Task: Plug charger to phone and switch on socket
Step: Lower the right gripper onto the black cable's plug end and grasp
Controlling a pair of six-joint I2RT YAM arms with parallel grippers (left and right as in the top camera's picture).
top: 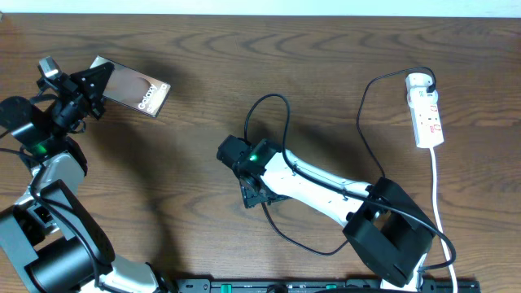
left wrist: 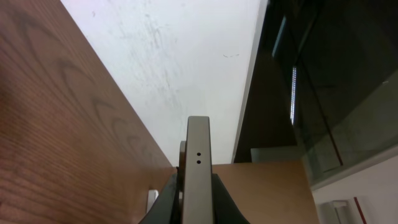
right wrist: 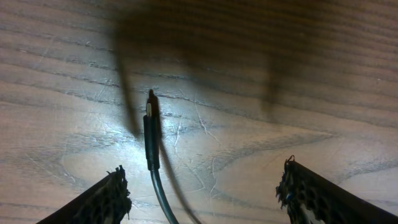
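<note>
Notably, the right gripper (right wrist: 204,168) was the effector nearer the work: its fingers stood apart, straddling the charger (right wrist: 158,193) where the cable lay on the wooden table (top: 187,49) near the centre. In the right wrist view the connector tip (right wrist: 149,102) lay just ahead of the fingertips and off-centre, closer to the left-hand finger of that view than to the other. Its long axis ran roughly along the gripper's own forward line, with the tip pointing away from the wrist. The right gripper held nothing. Seen from overhead, the right arm reached in from the near right corner, forearm low and wrist turned down over the cable loop. The left gripper (top: 91,84) was clamped on the phone (top: 134,88) at the far left, well apart from the connector. The phone's long axis slanted toward the table's middle, and the left wrist view showed it edge-on between the fingers. The phone was held clear of the table. The charger's black plug (top: 429,81) sat at the far end of the socket (top: 426,110), at the right edge. Judged so, the pickup would want the fingers centred over the connector before they came together.
</note>
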